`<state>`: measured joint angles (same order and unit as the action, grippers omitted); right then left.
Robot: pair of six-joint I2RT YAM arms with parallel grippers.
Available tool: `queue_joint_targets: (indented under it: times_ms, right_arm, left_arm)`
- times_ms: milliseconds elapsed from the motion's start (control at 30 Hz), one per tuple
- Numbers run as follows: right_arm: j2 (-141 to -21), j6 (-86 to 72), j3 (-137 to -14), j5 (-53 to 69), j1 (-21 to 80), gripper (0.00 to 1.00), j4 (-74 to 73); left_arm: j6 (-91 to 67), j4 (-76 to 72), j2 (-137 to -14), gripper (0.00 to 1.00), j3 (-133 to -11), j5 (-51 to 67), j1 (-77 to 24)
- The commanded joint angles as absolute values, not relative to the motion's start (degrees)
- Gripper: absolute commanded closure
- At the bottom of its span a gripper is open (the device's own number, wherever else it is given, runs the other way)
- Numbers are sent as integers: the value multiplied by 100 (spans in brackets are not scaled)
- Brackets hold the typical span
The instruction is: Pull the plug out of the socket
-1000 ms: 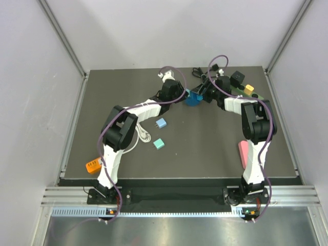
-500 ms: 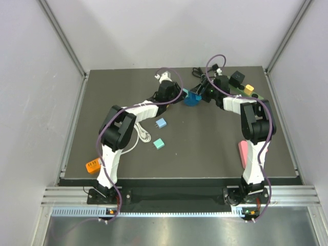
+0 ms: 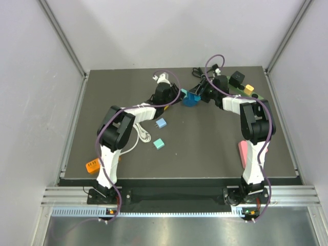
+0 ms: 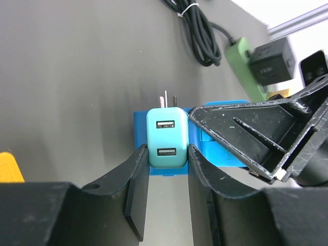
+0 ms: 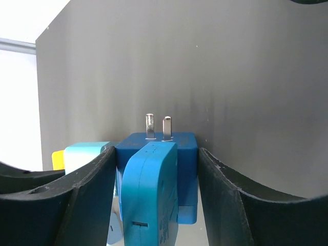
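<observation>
Left tool (image 4: 167, 154) grips the teal plug (image 4: 166, 136) half-closed, prongs hidden; right tool (image 5: 156, 159) clamps the blue adapter (image 5: 177, 148) beside it. Green socket (image 4: 238, 56) lies at one o'clock. Separation looks underway; next, pull the two apart

charger (image 4: 165, 137) just left of adapter block (image 5: 156, 154) | socket (image 4: 238, 55) farther right, behind both

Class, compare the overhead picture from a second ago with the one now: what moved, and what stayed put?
The left gripper slid left, away from the blue adapter, bringing the teal charger it holds into view. The right gripper, clamped on the adapter, barely shifted. Nothing was let go. The green power strip and the light blue plug stayed put.
</observation>
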<state>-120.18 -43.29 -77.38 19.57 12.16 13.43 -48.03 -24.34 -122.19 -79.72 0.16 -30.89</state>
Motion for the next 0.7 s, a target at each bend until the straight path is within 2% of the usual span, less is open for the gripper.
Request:
queue_joint_targets:
  times_ms: [0, 167, 267, 500, 600, 667]
  right_arm:
    - [-12111, -3990, -7875, 1503, 1037, 100, 1020]
    - [-12120, -3990, -7866, 1494, 1046, 100, 1011]
    - [-12120, -3999, -7866, 1503, 1046, 100, 1020]
    - [-12129, -4025, -7857, 1529, 1020, 100, 1028]
    - [-12138, -4025, -7866, 1556, 1011, 100, 1037]
    - [-12129, -4025, -7857, 1556, 1019, 100, 1046]
  left_arm:
    - [-3833, -1523, -11882, 100, -8821, -1072, -3014]
    - [-4121, -1432, -11839, 100, -8728, -819, -2910]
    - [-4710, -2046, -11786, 100, -8272, -336, -2734]
    - [-5633, -3874, -11716, 100, -7147, -36, -2487]
    - [-5476, -3710, -11768, 100, -7416, -26, -2487]
    - [-4951, -3063, -11742, 100, -7645, -157, -2636]
